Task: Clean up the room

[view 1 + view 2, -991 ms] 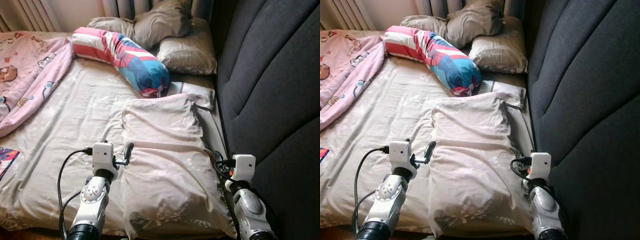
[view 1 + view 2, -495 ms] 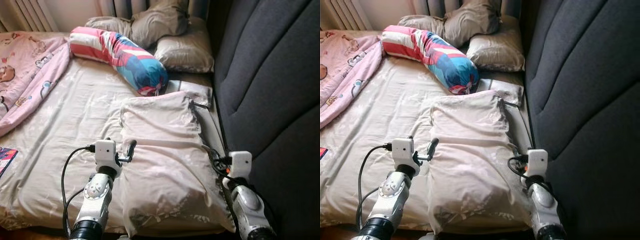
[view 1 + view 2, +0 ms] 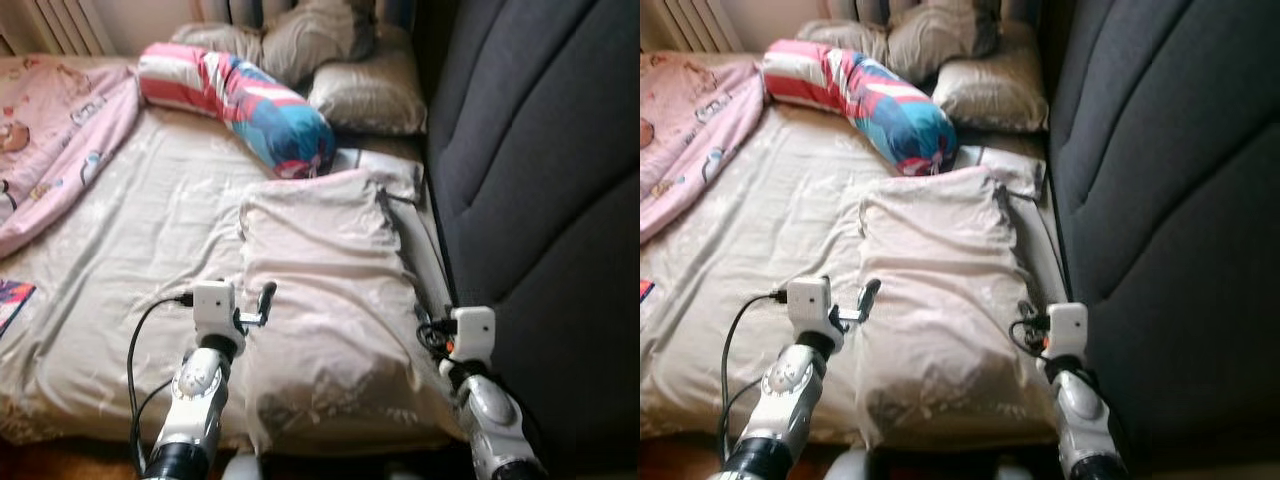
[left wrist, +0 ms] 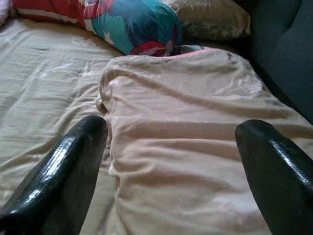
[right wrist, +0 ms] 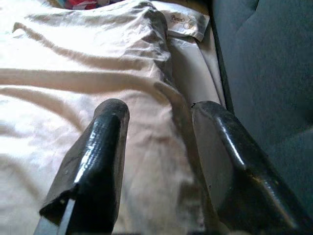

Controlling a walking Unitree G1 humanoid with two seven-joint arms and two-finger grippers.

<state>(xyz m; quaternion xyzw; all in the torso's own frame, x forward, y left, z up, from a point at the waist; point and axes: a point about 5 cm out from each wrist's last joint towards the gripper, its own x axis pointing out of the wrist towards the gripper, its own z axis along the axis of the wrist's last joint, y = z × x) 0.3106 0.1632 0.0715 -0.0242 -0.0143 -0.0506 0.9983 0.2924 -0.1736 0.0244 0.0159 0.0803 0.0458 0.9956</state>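
The big beige pillow (image 3: pixel 325 300) lies flat on the bed (image 3: pixel 140 230), a small gap away from the dark padded headboard (image 3: pixel 540 170), and both arms flank it. It looks soft, light and floppy, so it will likely sag from one corner; taking the two near side edges seems best. The left gripper (image 4: pixel 171 161) sits spread wide over its left edge, empty. The right gripper (image 5: pixel 156 142) is parted at the right edge, a fabric fold between its fingers, not clamped. Beyond lie a striped bolster (image 3: pixel 240 100), grey pillows (image 3: pixel 365 95) and a pink blanket (image 3: pixel 50 140).
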